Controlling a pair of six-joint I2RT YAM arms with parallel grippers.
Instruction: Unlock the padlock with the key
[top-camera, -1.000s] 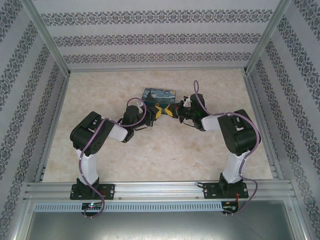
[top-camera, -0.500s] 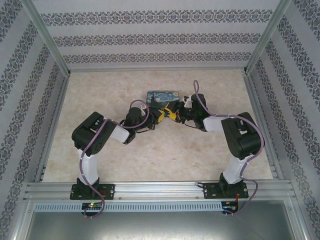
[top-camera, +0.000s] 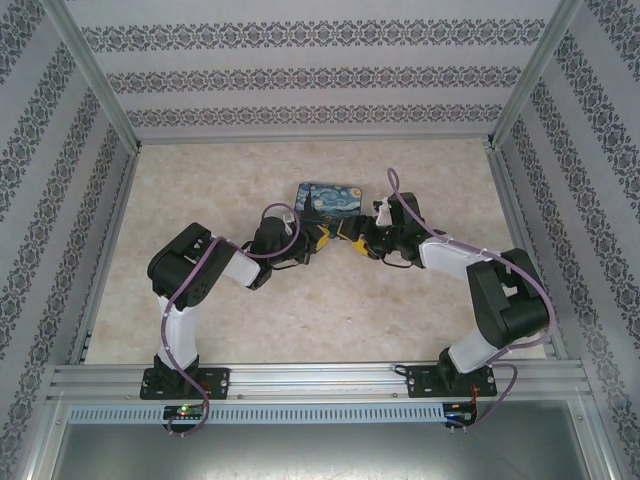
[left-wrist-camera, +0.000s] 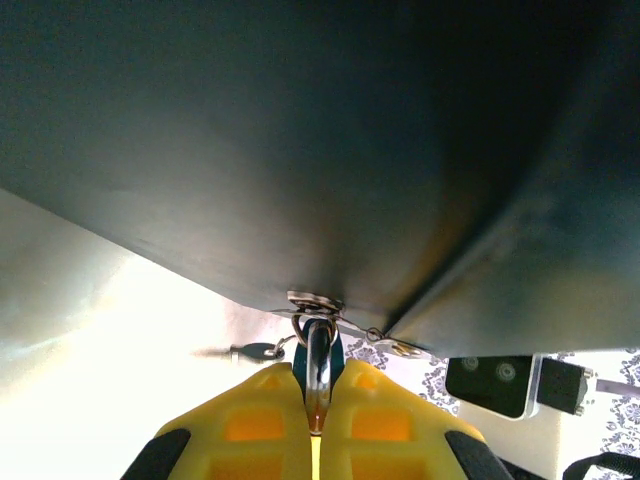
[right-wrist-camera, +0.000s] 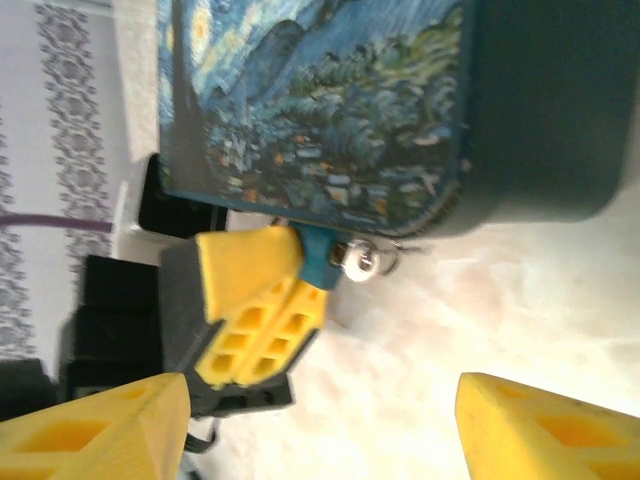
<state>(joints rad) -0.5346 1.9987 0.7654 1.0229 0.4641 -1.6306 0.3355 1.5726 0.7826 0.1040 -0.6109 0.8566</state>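
The top picture was bright and even. In the left wrist picture, the box (left-wrist-camera: 300, 150) above the left gripper (left-wrist-camera: 317, 378) looked dark and blurry, and the table (left-wrist-camera: 90, 340) beside it glared white.

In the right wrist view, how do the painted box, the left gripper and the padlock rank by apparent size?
1. painted box, largest.
2. left gripper.
3. padlock, smallest, partly hidden in that gripper's shut jaws.

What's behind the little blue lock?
The swirly painted box stands right behind the padlock. The left end effector, shut, covers much of the padlock with its yellow fingers, and the closed box hides whatever is inside.
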